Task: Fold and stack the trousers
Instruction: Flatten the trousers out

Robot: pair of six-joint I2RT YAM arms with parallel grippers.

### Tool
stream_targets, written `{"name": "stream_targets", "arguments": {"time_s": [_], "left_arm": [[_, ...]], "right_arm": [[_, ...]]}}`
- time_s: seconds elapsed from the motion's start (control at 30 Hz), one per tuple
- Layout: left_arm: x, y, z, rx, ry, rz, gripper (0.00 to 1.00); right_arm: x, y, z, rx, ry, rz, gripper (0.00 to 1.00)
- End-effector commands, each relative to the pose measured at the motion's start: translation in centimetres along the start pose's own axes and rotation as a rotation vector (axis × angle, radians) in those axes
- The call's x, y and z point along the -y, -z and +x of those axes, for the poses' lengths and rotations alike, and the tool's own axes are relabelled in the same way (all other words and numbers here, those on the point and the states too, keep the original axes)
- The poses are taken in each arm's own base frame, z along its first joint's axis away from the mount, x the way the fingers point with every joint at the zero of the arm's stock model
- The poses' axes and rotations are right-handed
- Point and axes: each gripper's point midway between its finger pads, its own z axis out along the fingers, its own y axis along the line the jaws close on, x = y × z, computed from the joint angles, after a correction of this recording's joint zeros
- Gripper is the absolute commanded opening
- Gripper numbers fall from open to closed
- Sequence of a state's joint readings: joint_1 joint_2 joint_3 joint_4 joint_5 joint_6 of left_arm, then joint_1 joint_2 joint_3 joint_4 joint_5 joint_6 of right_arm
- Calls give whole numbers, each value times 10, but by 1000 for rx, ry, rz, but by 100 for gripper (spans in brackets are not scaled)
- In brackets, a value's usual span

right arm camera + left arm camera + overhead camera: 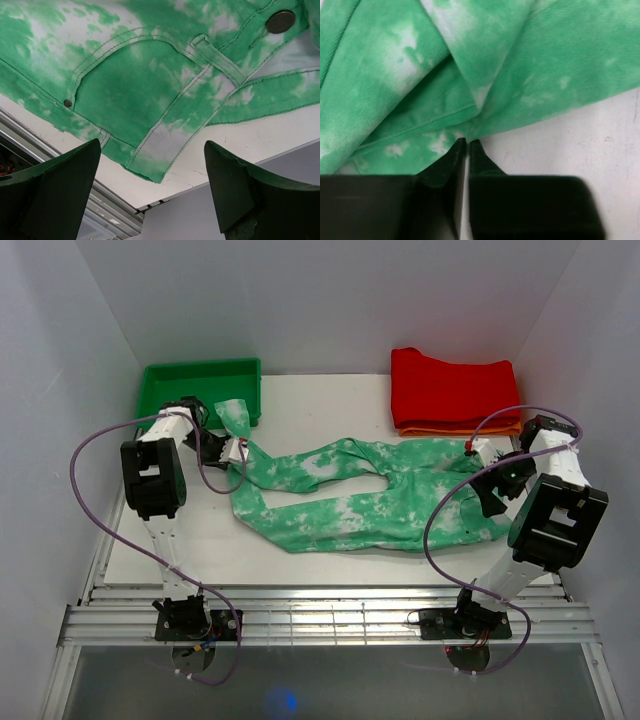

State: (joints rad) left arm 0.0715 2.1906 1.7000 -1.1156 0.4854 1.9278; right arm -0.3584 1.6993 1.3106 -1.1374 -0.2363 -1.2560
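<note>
The trousers (350, 495) are soft matt cloth with a fine ribbed weave and raised stitched seams, set with a dull metal button (280, 21) and a small metal rivet (67, 103). The table (180, 540) is a smooth, matt white board, lightly scuffed, edged by ridged bare-metal rails (330, 620). The bin (200, 375) is smooth green plastic, the red garment (455, 388) matt cloth, and the right gripper (152, 145) has fingers (60, 185) of dull black plastic.

White walls (330, 300) on 3 sides; white tabletop (320, 405); alu rails (330, 620) near edge.
</note>
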Motion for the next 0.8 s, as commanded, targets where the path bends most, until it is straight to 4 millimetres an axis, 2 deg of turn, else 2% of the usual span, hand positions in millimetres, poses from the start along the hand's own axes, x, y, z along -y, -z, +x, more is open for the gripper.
{"name": "stream_targets", "arguments": {"time_s": [0.0, 0.07, 0.1, 0.2, 0.23, 0.3, 0.33, 0.43, 0.6, 0.63, 0.67, 0.7, 0.73, 0.77], "left_arm": [[69, -26, 14, -52, 90, 257, 10], [86, -5, -1, -49, 158, 283, 4], [85, 18, -14, -55, 154, 251, 0], [98, 53, -36, -81, 245, 224, 0], [97, 77, -44, -128, 225, 163, 0], [115, 91, -47, -186, 244, 154, 0], [117, 108, -52, -223, 248, 109, 0], [139, 128, -46, -344, 313, 91, 0], [168, 138, -19, -515, 516, 136, 0], [170, 136, -15, -530, 572, 139, 0], [171, 123, -6, -533, 623, 189, 0], [167, 114, -4, -508, 675, 199, 0], [146, 118, 3, -495, 760, 134, 0], [136, 108, 6, -455, 799, 134, 0]], "right_arm": [[-4, 15, -14, 43, 3, -1, 89], [-1, 14, -19, 71, 10, 19, 89], [0, 14, -20, 76, 15, 29, 89], [1, 10, -23, 88, 17, 44, 88], [0, 11, -25, 97, 18, 49, 88], [0, 14, -29, 119, 24, 58, 88], [-1, 16, -30, 127, 28, 62, 88], [-2, 18, -34, 138, 51, 66, 88], [6, 12, -32, 123, 75, 86, 88], [7, 10, -32, 117, 73, 86, 88], [10, 8, -31, 109, 66, 89, 88], [11, 4, -31, 104, 52, 78, 88], [13, 4, -31, 105, 45, 79, 88], [15, 3, -32, 106, 40, 82, 87]]}}
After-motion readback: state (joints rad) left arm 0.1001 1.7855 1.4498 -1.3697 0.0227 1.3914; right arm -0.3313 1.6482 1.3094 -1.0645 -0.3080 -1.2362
